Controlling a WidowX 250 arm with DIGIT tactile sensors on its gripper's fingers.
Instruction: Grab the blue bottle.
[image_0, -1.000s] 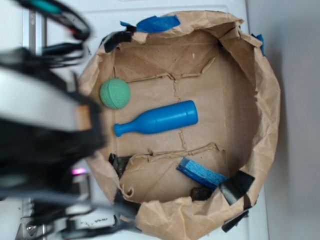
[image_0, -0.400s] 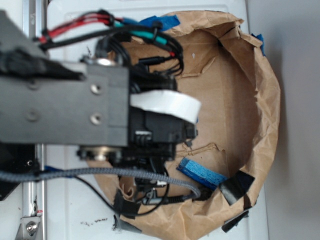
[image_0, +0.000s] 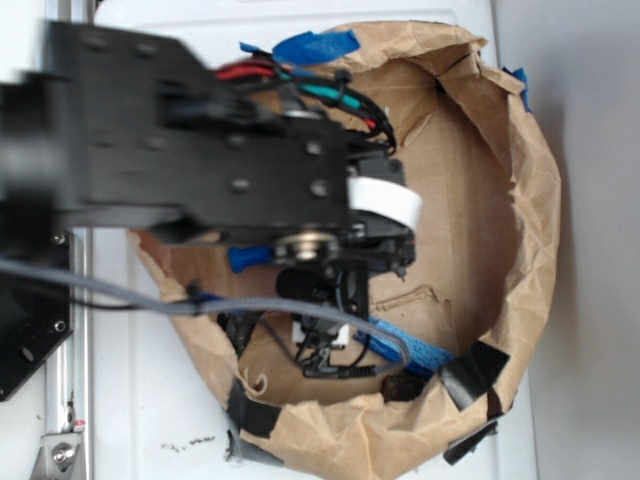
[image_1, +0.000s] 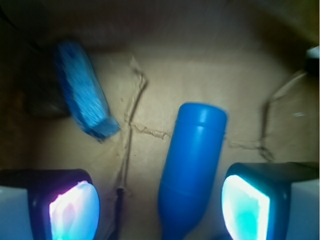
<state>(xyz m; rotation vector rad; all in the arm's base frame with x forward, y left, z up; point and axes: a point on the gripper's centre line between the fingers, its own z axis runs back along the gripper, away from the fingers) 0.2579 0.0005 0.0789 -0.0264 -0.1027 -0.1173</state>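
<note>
The blue bottle (image_1: 191, 165) lies on its side on the cardboard floor of the paper-lined box (image_0: 530, 200), between the two lit fingers of the gripper (image_1: 160, 210) but nearer the right-hand one in the wrist view, with clear floor showing on either side of it. The gripper is spread wide and holds nothing — no finger touches the bottle. Judged status: the approach is largely made, the grasp itself is not yet done; descent, some centring and closing appear to remain. The wrist view supplies what the exterior view cannot: the bottle's wide body, the finger spacing, and the flat ridged blue piece (image_1: 82, 90) lying apart to the upper left. In the exterior view the arm (image_0: 200, 160) covers nearly all of the bottle — only its narrow neck end (image_0: 250, 258) shows below the arm.
</note>
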